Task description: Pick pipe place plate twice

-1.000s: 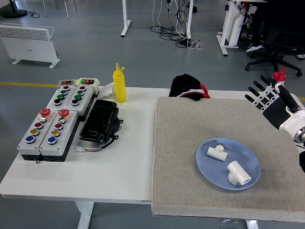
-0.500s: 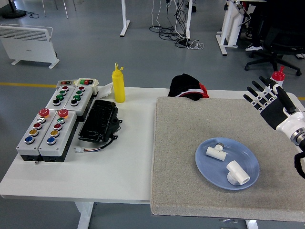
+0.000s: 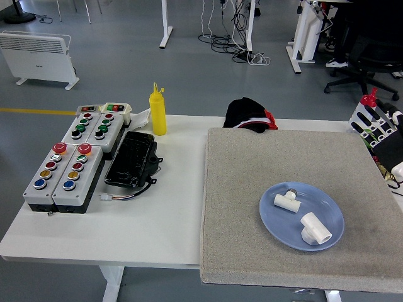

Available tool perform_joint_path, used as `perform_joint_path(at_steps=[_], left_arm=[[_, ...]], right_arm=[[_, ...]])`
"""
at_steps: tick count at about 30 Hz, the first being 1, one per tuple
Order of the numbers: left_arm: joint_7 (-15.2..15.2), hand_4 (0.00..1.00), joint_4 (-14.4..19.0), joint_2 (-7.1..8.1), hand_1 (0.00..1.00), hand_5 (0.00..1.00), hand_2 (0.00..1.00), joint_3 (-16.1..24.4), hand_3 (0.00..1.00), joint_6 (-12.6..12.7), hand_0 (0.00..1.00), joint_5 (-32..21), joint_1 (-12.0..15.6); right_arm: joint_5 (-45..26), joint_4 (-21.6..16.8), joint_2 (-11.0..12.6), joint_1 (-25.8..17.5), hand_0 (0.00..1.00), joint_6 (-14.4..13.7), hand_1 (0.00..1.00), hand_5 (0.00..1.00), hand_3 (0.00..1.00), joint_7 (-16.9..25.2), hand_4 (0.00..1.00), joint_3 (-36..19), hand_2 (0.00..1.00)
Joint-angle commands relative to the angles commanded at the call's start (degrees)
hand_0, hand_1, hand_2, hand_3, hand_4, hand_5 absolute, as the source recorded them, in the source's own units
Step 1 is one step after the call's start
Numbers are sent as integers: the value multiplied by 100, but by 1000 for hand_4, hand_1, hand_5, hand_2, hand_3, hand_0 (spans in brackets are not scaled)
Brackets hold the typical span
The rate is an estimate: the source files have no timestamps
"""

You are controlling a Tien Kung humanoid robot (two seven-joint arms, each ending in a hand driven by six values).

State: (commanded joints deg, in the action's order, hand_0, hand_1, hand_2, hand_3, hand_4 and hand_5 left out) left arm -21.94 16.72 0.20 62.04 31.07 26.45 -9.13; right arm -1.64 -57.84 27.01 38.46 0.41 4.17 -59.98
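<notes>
A blue plate (image 3: 272, 221) lies on the grey mat (image 3: 252, 163) at the right of the table. Two white pipe fittings lie in it: a small tee (image 3: 286, 201) at the upper left and a larger elbow (image 3: 315, 228) at the lower right. My right hand (image 3: 376, 126) is at the picture's right edge, above the mat's far right corner, fingers spread and empty, well away from the plate. My left arm is out of view.
Two grey button boxes (image 3: 63, 175) and two more (image 3: 97, 126) stand at the left. A black device (image 3: 131, 158), a yellow squeeze bottle (image 3: 157, 111), a black and red cloth (image 3: 250, 114) and a red-capped bottle (image 3: 368, 99) are also on the table.
My right hand has drawn back to the right, from over the mat's right part to the picture's edge. The plate and fittings have not moved.
</notes>
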Motion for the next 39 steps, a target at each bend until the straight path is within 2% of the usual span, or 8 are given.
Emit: perform_joint_path(at_steps=[16,39], left_arm=[[-6,487,-11,1,674,998,666,39,670,10,707,65,-35],[0,488,-15,-12,675,998,667,99,671,1,707,114,-49]], right_arm=[[52,120,493,-589,838,56,800,584,830,-17,535,-551,859],[18,276,527,-730,835,159,799,622,826,6,516,-741,860]])
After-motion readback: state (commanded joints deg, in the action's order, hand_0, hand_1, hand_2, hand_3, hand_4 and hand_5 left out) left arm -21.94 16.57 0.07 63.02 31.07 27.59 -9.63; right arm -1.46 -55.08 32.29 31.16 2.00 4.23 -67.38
